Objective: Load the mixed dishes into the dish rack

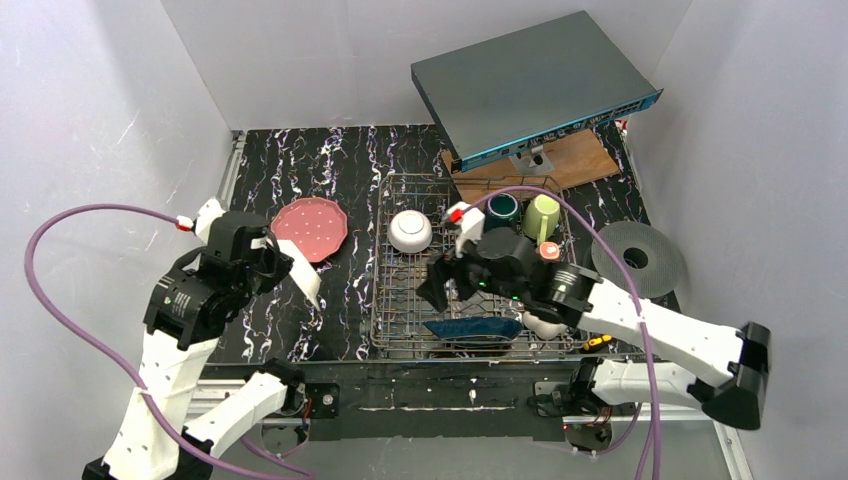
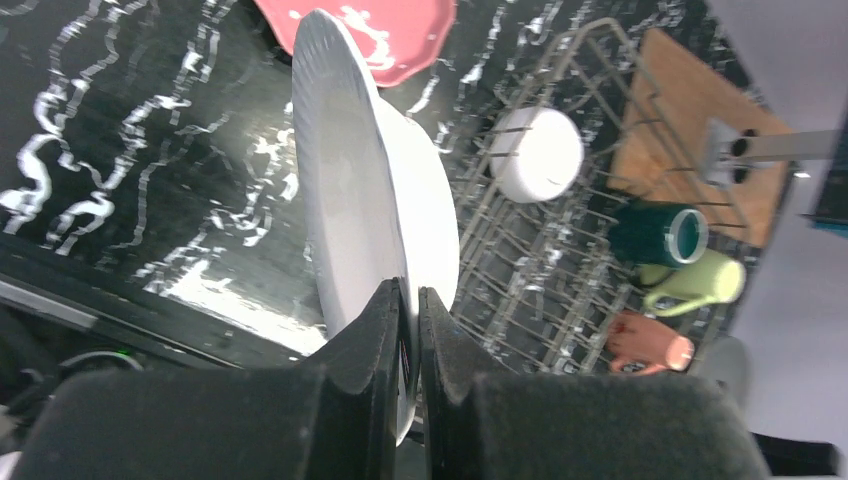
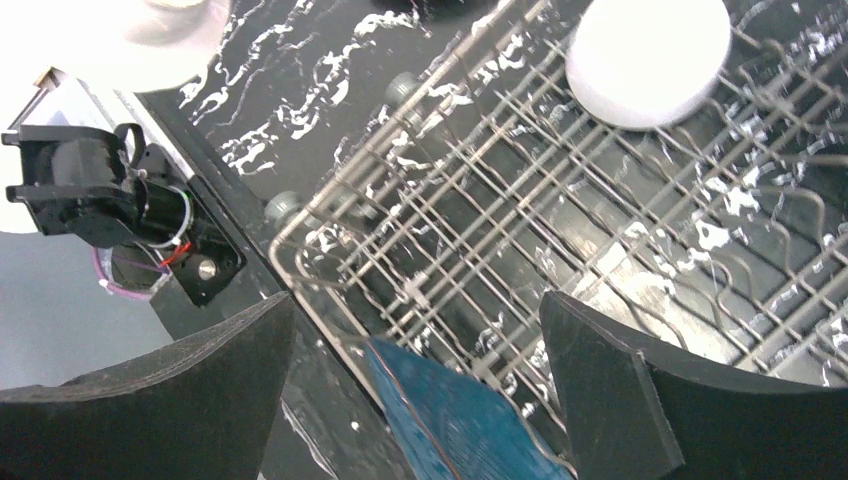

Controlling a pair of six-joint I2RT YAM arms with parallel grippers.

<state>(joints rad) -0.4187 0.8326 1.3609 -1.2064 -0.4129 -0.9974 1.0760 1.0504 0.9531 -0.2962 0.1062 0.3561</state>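
My left gripper (image 1: 287, 266) (image 2: 412, 300) is shut on the rim of a cream plate (image 2: 350, 190) (image 1: 306, 284), held on edge above the black marbled table, left of the dish rack (image 1: 400, 300) (image 2: 560, 260). A pink dotted plate (image 1: 310, 228) (image 2: 400, 35) lies flat beyond it. My right gripper (image 1: 445, 285) (image 3: 415, 305) hangs open over the rack's front left part, with the dark blue plate (image 1: 475, 327) (image 3: 460, 420) standing in the rack (image 3: 450, 230) just below its jaws. The rack also holds a white bowl (image 1: 410, 230) (image 2: 537, 153) (image 3: 645, 60), a teal mug (image 1: 502, 208) (image 2: 660, 232), a green mug (image 1: 541, 215) (image 2: 700, 282) and a salmon mug (image 1: 549, 252) (image 2: 650, 343).
A black disc with a centre hole (image 1: 638, 258) lies right of the rack. A flat grey box with a blue edge (image 1: 535, 85) is propped over a wooden board (image 1: 575, 160) at the back right. White walls enclose the table on three sides.
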